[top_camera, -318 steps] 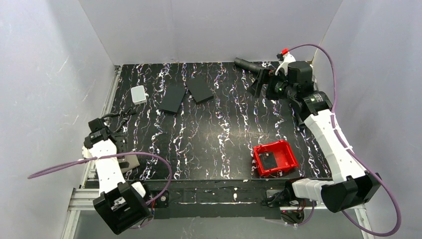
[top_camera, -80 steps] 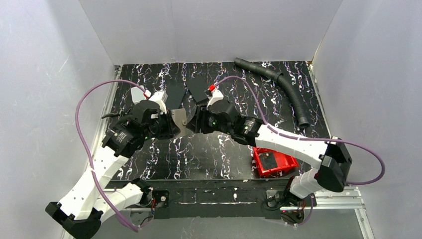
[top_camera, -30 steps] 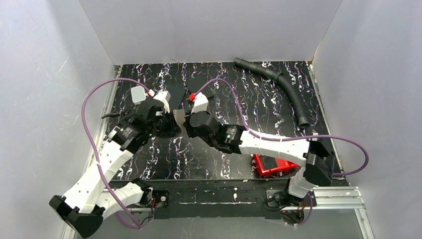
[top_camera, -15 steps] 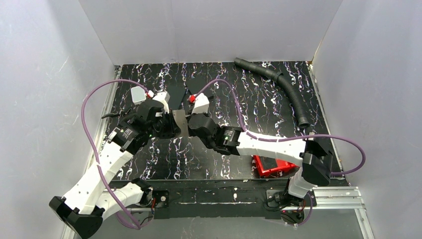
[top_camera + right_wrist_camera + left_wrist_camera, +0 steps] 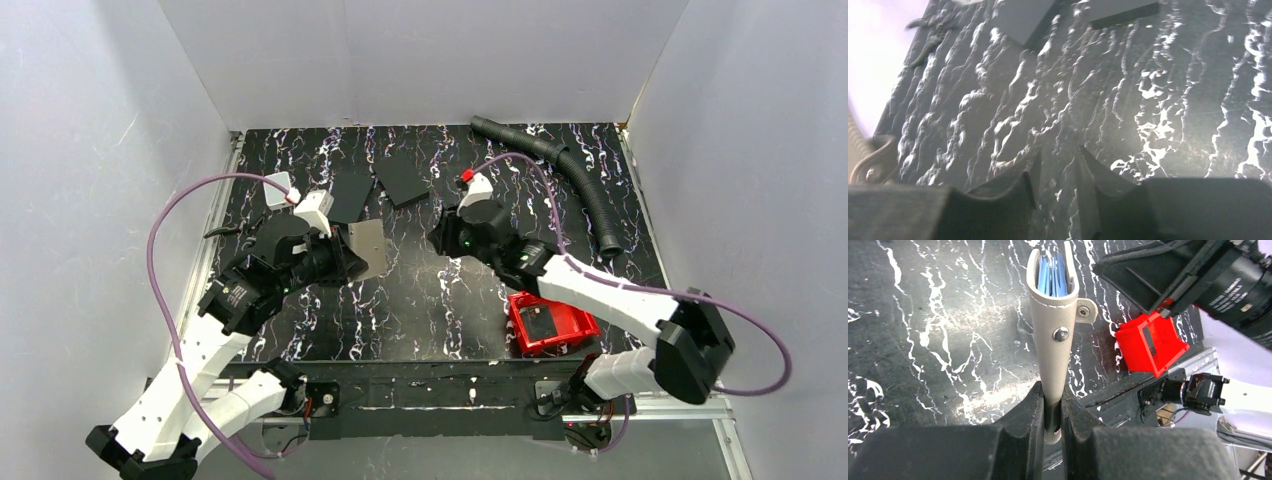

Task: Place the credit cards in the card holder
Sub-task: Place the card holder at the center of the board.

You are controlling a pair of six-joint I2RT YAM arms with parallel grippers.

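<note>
Jaws of the left gripper (image 5: pixel 1051 390) were clamped on one end of the small taupe bifold card holder with a snap tab (image 5: pixel 1054 325); jaws of the right gripper (image 5: pixel 1058 160) stood narrowly apart with nothing between them.
The card holder stuck out from the left fingers (image 5: pixel 1033 405) over the left-centre part of the black white-veined table surface (image 5: pixel 450 300), its fold gaping a little, with thin blue-looking credit cards (image 5: pixel 1052 277) tucked inside. The right gripper hung over the middle of the surface, apart from the holder. A red open-topped plastic tray (image 5: pixel 553 318) sat near the front edge, toward the right corner. Two matte black flat slabs (image 5: pixel 350 193) lay near the back edge, and a small white rounded box (image 5: pixel 276 186) lay toward the back left corner.
</note>
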